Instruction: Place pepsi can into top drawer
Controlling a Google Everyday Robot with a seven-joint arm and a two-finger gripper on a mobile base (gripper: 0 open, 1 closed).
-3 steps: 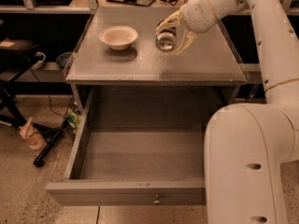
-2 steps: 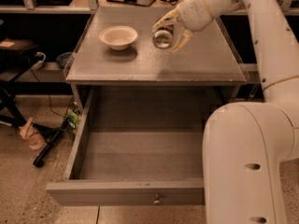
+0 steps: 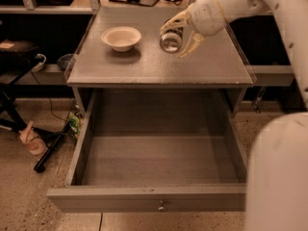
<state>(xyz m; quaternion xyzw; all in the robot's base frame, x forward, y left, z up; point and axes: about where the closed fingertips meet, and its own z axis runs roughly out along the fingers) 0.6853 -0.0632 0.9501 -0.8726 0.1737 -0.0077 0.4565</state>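
Gripper [image 3: 175,40] up in the upper middle of the frame, fingers [image 3: 177,21] closed snug round the pepsi can [image 3: 171,41] — can tipped over, silver end facing out. Hardly any change from a second ago: only a tiny wobble, same spot well above the table [image 3: 144,69], right of the white bowl [image 3: 121,36]. Picked up, but not yet carried. Top drawer [image 3: 144,199] pulled wide open in the lower half — probably ready for the can.
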